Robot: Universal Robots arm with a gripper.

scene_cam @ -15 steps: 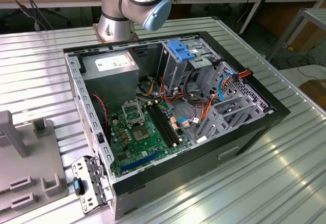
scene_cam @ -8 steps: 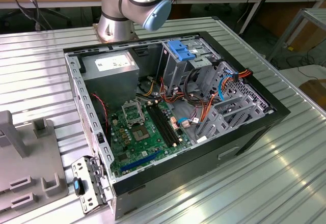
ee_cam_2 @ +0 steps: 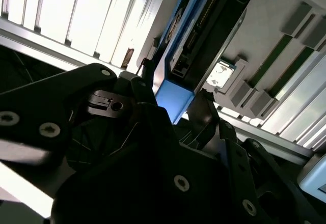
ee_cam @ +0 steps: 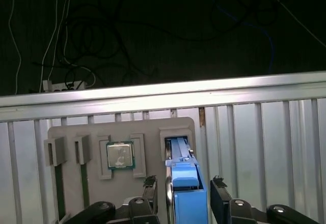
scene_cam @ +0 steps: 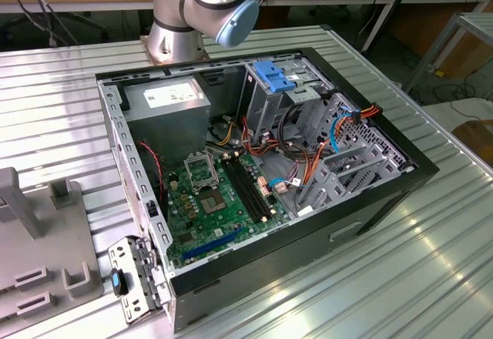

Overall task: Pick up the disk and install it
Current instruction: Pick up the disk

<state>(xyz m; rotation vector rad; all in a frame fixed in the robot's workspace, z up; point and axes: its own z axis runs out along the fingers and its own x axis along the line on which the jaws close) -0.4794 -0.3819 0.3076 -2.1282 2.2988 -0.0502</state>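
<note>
Two green sticks (ee_cam: pixel 60 186) sit in the grey holder (ee_cam: pixel 76 132), well off to one side of the gripper (ee_cam: pixel 184 183). A chip (ee_cam: pixel 120 155) lies closer to it, in its own recess. The gripper is open and holds nothing. Its fingers (ee_cam: pixel 151 186) straddle the disk (ee_cam: pixel 183 201) with a thin gap on each side.

The disk stands on edge in the holder's slot, right between the fingers. It looks stiff, dense for its size and sensitive to knocks. The blue rail is smooth plastic, so the two broad faces seem the safest hold. The slot walls hug its far end and could catch it if lifted tilted. Ribbed surface (ee_cam: pixel 265 132) lies past the holder.
</note>
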